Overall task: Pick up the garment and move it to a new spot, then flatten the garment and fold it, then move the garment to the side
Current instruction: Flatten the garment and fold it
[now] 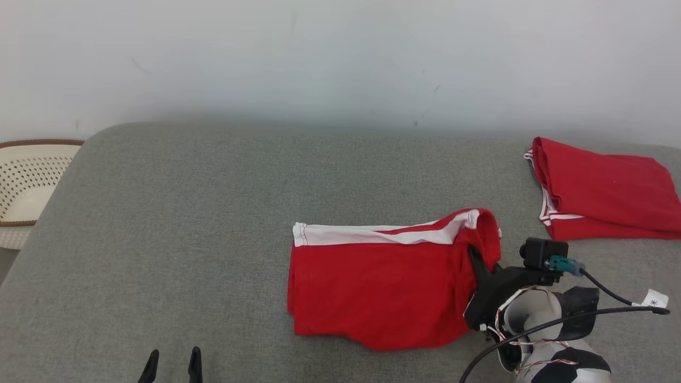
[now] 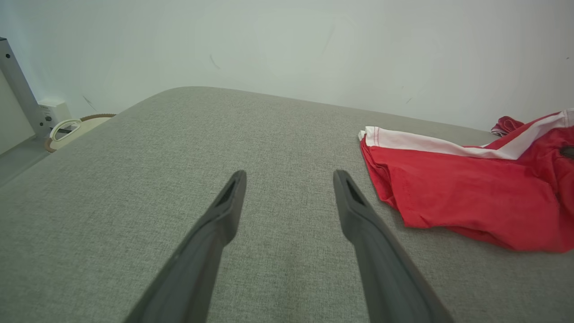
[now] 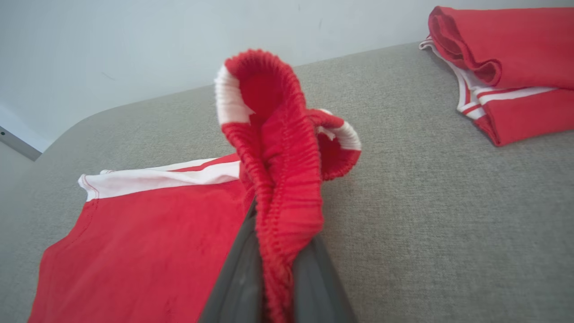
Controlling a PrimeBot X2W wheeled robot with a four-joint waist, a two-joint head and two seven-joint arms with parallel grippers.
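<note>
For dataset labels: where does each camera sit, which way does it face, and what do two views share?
Head view: on the head, facing forward-down at the grey fabric surface; left end effector low, right end effector on the red white-striped shorts.
Left wrist view: on that wrist, along its open fingers toward the wall.
Right wrist view: on that wrist, along shut fingers pinching the waistband.
Head and right wrist views share the folded red garment.
</note>
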